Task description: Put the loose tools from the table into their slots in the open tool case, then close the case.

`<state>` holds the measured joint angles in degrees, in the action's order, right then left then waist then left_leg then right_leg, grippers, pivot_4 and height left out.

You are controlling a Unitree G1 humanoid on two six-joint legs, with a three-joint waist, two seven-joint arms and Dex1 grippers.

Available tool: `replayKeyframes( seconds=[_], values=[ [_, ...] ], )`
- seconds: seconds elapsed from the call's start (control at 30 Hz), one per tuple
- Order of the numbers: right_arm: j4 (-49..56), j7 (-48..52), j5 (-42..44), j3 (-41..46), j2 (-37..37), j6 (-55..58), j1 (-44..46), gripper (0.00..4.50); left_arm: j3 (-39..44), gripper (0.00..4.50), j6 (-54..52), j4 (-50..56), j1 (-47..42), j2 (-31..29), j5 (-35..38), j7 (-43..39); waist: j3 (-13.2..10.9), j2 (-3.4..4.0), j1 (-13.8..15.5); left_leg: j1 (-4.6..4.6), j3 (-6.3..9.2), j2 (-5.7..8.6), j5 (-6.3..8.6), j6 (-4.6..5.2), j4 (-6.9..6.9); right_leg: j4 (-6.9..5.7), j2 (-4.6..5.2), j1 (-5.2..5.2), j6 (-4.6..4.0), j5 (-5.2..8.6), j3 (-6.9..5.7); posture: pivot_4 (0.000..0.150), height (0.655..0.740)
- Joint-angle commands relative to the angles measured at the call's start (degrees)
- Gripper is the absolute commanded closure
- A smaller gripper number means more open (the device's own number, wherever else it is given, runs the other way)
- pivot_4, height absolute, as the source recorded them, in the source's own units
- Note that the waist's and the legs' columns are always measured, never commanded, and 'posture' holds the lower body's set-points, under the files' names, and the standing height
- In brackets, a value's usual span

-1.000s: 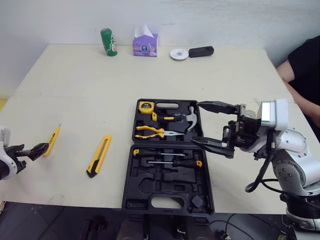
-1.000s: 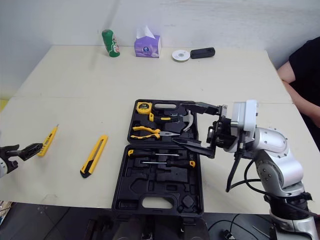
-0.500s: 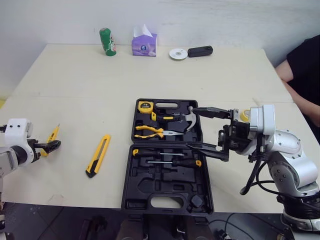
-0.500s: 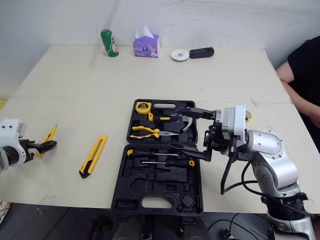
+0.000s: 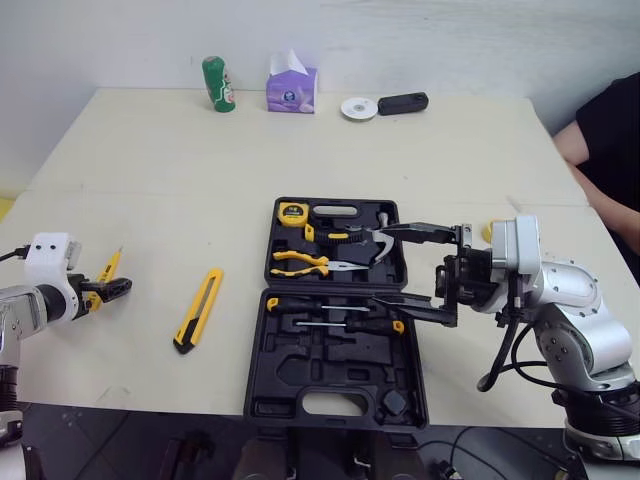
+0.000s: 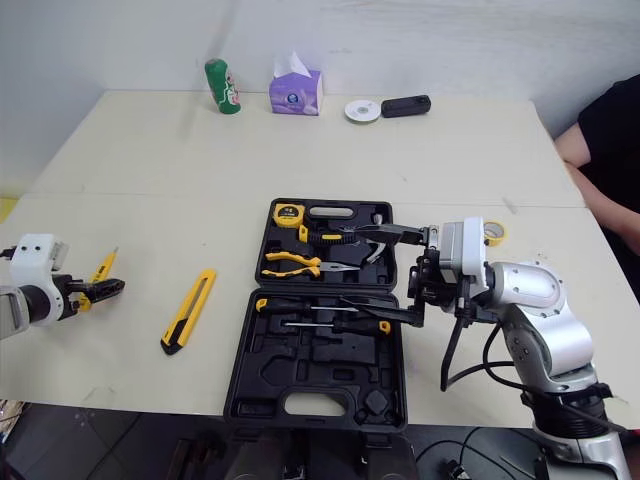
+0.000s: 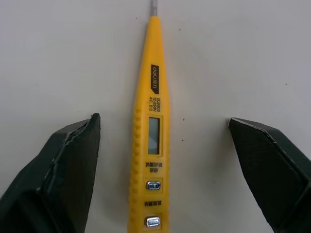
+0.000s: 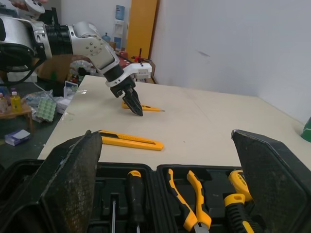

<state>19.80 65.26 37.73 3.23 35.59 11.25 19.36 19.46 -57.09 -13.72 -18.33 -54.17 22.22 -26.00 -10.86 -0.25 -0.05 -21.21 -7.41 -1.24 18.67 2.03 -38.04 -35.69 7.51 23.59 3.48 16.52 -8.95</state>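
Since a second ago the left tool (image 5: 112, 287) has closed in on the yellow tester pen (image 7: 151, 145), its fingers apart and straddling the pen, likely to pinch it. The pen and the utility knife (image 5: 198, 310) lie on the surface at 9 o'clock of the open tool case (image 5: 335, 400). The case holds pliers (image 5: 300, 262), a hammer (image 5: 375, 243) and screwdrivers (image 5: 330, 305). The right tool (image 5: 375, 263) gapes over its 3 o'clock side.

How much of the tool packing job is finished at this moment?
Done: pliers, hammer and screwdrivers sit in the open tool case. In hand: the open left gripper straddles the yellow tester pen, not gripping. Left: that pen, the utility knife, closing the case.
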Motion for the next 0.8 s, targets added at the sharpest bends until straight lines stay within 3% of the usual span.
replayKeyframes(
  seconds=[0.03, 0.2, 0.47, 0.63, 0.8],
  values=[
    [1.4, -1.7, 1.7, 1.6, -0.8, 0.4, 1.4, 0.0, -1.4, 1.69, -1.0, -1.0, 1.0, 0.2, -1.7, -0.3, 0.0, 0.01, 0.0, 0.0, 0.0, 0.0, 0.0, 0.0, 0.0, 0.0, 0.0, 0.0, 0.0, 0.0, 0.0, 0.15, 0.74],
    [2.3, -2.8, 1.2, 1.6, -0.3, 0.7, 1.2, 0.0, -0.4, 3.92, -0.5, -2.1, 1.5, 1.0, -2.3, 0.3, 0.0, 0.02, -0.1, 0.03, -0.01, 0.0, -0.02, -0.04, 0.0, 0.0, 0.0, 0.0, 0.0, 0.0, 0.02, 0.15, 0.74],
    [3.2, -3.8, 1.2, 1.7, 0.3, 1.7, 1.2, 0.0, 1.3, 3.98, 2.5, -2.6, 2.2, 2.6, -2.6, 0.8, 0.1, 0.15, -0.1, 0.09, -0.04, -0.01, -0.04, -0.06, 0.0, 0.02, 0.0, 0.01, 0.0, 0.0, 0.06, 0.15, 0.74],
    [3.0, -3.7, 0.7, 1.7, 0.9, 1.6, 1.1, 0.0, 5.4, 3.98, 12.3, 1.4, 2.7, 3.7, -0.8, -2.5, 0.1, 0.15, 0.0, 0.07, -0.02, -0.01, -0.08, -0.12, 0.0, 0.06, 0.02, 0.03, -0.01, 0.0, 0.06, 0.15, 0.74],
    [2.3, -3.2, 0.2, 2.6, 2.1, 1.4, -0.2, 0.0, 9.4, 3.98, 18.5, 8.9, 5.7, 1.6, 3.9, -12.9, 0.0, -0.26, -0.1, -0.07, 0.07, -0.01, -0.09, -0.09, 0.0, 0.04, 0.03, 0.03, -0.01, 0.0, -0.04, 0.15, 0.74]
  ],
)
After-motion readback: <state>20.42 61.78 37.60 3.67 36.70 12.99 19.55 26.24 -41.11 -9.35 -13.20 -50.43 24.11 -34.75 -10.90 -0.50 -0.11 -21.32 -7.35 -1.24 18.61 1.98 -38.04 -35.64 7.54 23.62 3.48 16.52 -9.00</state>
